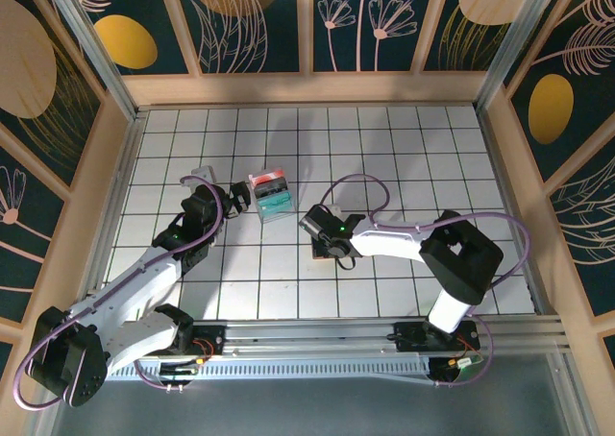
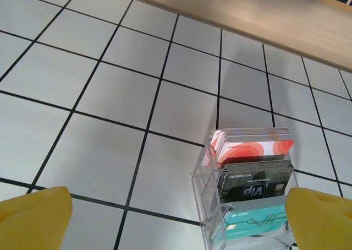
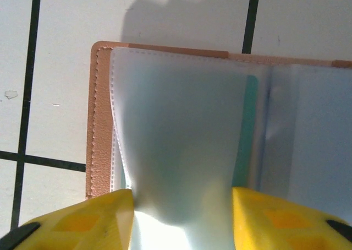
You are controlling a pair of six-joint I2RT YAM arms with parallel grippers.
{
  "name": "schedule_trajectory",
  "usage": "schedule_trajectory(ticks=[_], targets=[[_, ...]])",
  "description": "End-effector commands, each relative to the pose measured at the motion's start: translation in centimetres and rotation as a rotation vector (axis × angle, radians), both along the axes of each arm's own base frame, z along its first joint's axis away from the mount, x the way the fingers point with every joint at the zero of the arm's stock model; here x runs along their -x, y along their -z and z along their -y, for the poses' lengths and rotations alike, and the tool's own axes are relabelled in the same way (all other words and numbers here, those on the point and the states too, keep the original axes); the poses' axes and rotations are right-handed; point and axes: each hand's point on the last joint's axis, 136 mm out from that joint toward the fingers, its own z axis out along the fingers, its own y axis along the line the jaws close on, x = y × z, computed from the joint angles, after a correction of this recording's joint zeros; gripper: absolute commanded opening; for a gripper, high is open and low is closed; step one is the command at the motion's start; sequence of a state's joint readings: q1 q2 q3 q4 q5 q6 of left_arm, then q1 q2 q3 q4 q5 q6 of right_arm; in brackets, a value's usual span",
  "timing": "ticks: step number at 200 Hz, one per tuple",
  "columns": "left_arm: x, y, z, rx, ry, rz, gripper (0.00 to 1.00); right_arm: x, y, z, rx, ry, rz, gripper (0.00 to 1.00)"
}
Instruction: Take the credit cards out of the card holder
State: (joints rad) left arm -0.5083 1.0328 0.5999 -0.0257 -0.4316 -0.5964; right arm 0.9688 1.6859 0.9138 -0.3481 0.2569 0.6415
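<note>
Yellow-fingered right end effector [image 3: 181,211] pinches a frosted sleeve of the tan-bordered folding card holder [image 3: 99,123]; a thin teal card [image 3: 251,123] sits inside, so I judge nothing removed. Left end effector [image 2: 179,219], left of the holder, hangs spread.

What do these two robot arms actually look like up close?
Both the left arm and right arm have smooth white shells with chunky black joints. A purple cable loops along each, and a small green light glows near each wrist. Their jaws are bright yellow, and the bases sit on a silver rail.
</note>
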Motion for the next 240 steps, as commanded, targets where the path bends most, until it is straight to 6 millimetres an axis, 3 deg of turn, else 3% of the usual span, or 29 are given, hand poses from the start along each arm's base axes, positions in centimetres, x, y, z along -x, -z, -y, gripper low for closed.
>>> schedule_trajectory(ticks=[1,56,85,117,146,240], targets=[[-0.3,-0.3,-0.5,0.000,-0.026,0.018,0.99,0.4,1.0,1.1,0.048,0.019,-0.005,0.43],[-0.5,-0.9,0.9,0.027,0.043,0.019,0.99,-0.6,-0.6,1.6,0.059,0.043,0.064,0.30],[-0.4,-1.7,2.3,0.071,0.106,0.044,0.99,-1.1,-1.4,2.0,0.055,0.068,0.111,0.30],[0.3,-2.2,3.8,0.035,0.128,0.055,0.99,-1.5,-2.2,2.8,0.070,0.088,0.149,0.38],[0.6,-1.2,5.4,0.035,0.149,0.030,0.99,-1.5,-2.3,4.0,0.104,0.108,0.161,0.44],[2.2,0.4,8.4,-0.026,0.204,-0.003,0.99,-1.4,-2.5,7.8,0.077,0.203,0.161,0.45]])
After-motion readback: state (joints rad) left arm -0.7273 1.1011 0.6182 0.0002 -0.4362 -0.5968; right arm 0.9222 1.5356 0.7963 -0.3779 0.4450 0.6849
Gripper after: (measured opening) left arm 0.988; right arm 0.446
